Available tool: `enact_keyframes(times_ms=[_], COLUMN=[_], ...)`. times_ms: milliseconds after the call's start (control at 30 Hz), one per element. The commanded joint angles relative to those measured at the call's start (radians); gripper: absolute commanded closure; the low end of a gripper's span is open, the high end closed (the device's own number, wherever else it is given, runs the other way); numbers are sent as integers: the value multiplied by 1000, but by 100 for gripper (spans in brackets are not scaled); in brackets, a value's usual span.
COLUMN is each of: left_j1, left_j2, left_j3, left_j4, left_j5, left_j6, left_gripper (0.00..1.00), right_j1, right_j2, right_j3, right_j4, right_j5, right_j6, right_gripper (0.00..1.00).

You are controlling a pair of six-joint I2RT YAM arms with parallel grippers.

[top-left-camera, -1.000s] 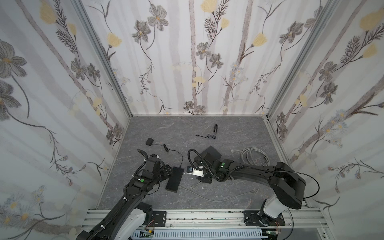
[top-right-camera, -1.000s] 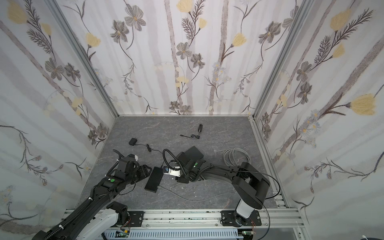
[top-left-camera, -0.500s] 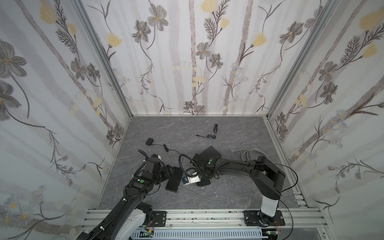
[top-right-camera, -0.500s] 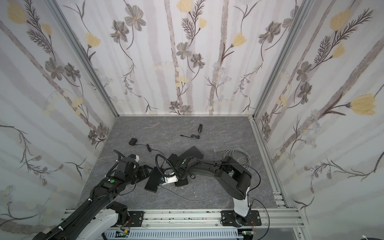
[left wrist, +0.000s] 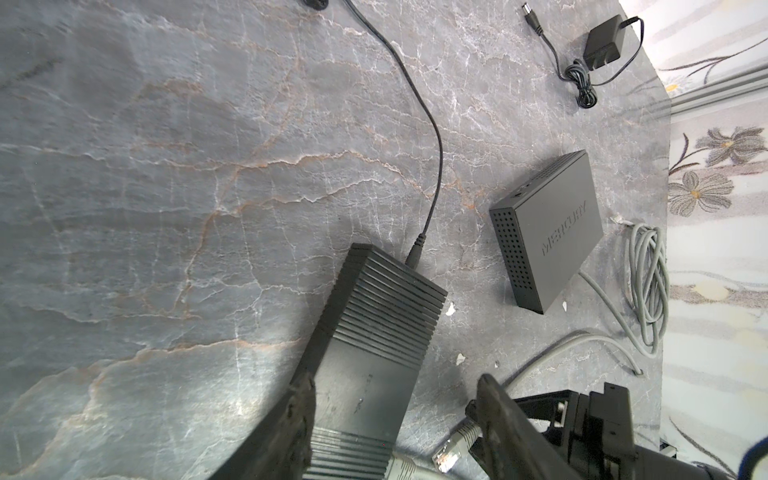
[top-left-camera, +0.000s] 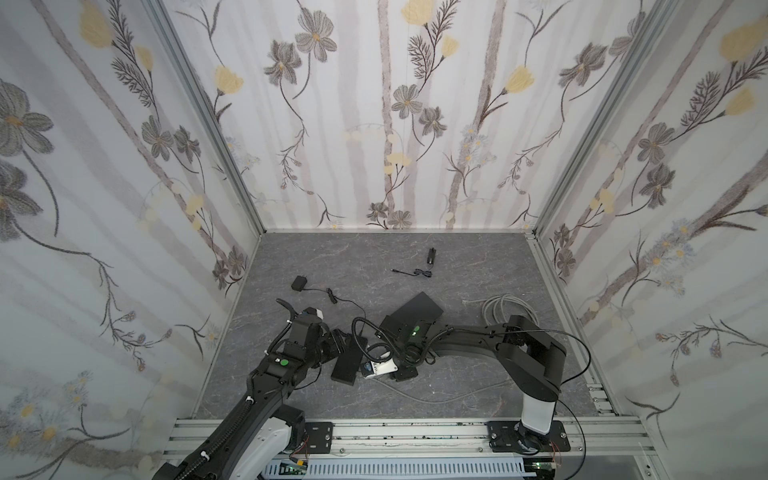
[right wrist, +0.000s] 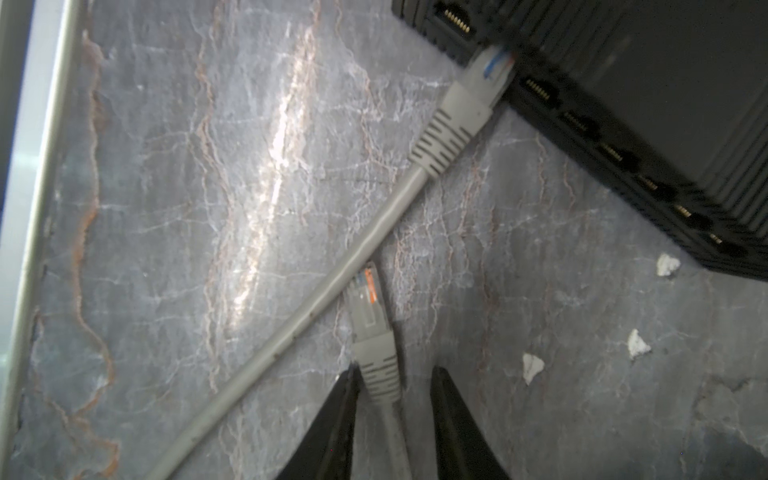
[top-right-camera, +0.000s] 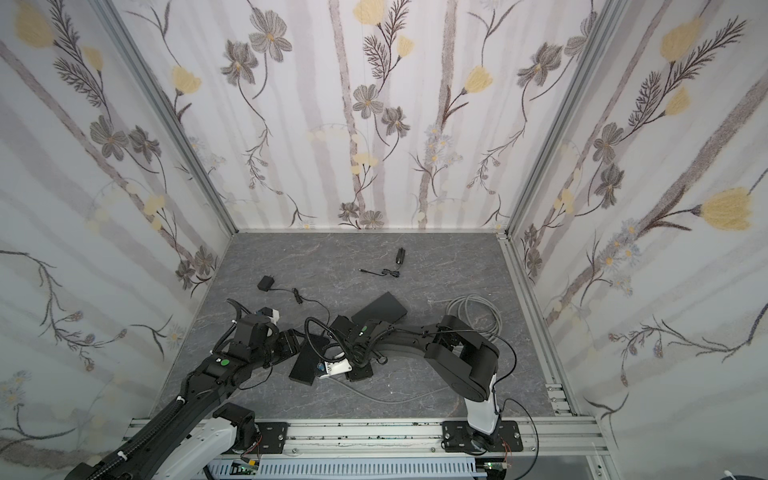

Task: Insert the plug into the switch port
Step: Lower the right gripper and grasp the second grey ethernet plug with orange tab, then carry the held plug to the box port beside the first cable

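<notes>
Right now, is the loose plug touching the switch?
Apart. The right wrist view shows it plainly: a stretch of bare floor lies between the tip of the loose plug and the port row of the switch.

Top views both look down from way above the black ribbed switch box [top-left-camera: 349,365]. Both wrist cams sit close, sharing it.

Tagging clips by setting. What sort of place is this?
Probably a walled robot test booth: wallpapered panels, left arm and right arm mounted on a metal rail, a network switch and loose cable on the floor.
</notes>
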Motion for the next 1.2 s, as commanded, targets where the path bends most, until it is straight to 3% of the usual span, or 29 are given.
enact_keyframes(times_ms=[0,267,467,667,800,1000,1167], left_j1=[0,1,1,4,7,12,12], left_j2=[-2,-1,7,11,28,80,144], left_j3=[-2,-2,0,5,0,-7,-23], left_j4=[12,6,5,0,-6,18,83], left_j5=[-3,-11,-14,-22,-40,-56,-34], left_j6=[5,3,5,5,-7,-7,-13], left_gripper=[37,36,36,36,34,33,33], right_j1=[4,1,-22,-75,-82,-46,-27], right_j2=[8,-20,-78,-90,-107,-147,-186], right_j3=[-17,-71,-142,-141,-151,-167,-242], right_j4=[27,105,201,256,295,373,478], right_j5=[14,71,152,219,187,161,69], right_j6=[15,50,106,244,323,573,751], right_gripper=[69,82,84,100,100,100,100])
